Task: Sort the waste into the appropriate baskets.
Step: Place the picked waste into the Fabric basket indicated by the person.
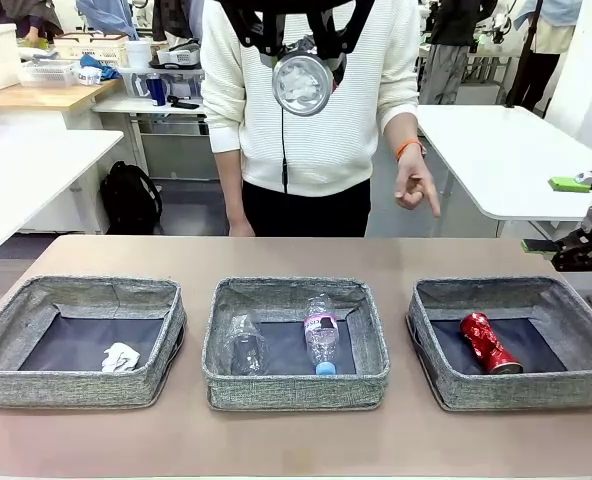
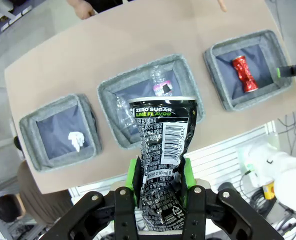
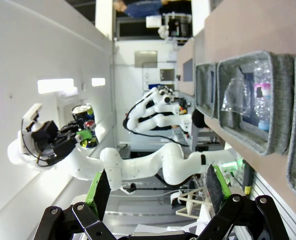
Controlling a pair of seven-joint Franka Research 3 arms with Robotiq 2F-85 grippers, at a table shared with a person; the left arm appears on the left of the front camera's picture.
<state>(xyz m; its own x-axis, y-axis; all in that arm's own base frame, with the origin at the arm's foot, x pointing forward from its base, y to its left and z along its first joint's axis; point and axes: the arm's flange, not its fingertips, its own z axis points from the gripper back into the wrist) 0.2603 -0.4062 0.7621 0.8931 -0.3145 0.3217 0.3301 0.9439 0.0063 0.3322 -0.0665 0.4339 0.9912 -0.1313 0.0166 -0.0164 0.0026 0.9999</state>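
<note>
Dark can [image 2: 160, 160] is clamped between the left gripper [image 2: 159, 197] pads, held high over the table so it can be dropped in a bin; red can [image 1: 489, 342] lies in the 3 o'clock bin [image 1: 446, 385], the likely target. Right gripper [image 3: 157, 192] hangs wide open, holding nothing, parked off the table edge.

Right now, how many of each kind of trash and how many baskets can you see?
Cans: 2, a red can and a black can
Bottles: 1, clear bottle
Cups: 1, plastic cup
Paper balls: 1, paper ball
Baskets: 3
Total: 8
</note>
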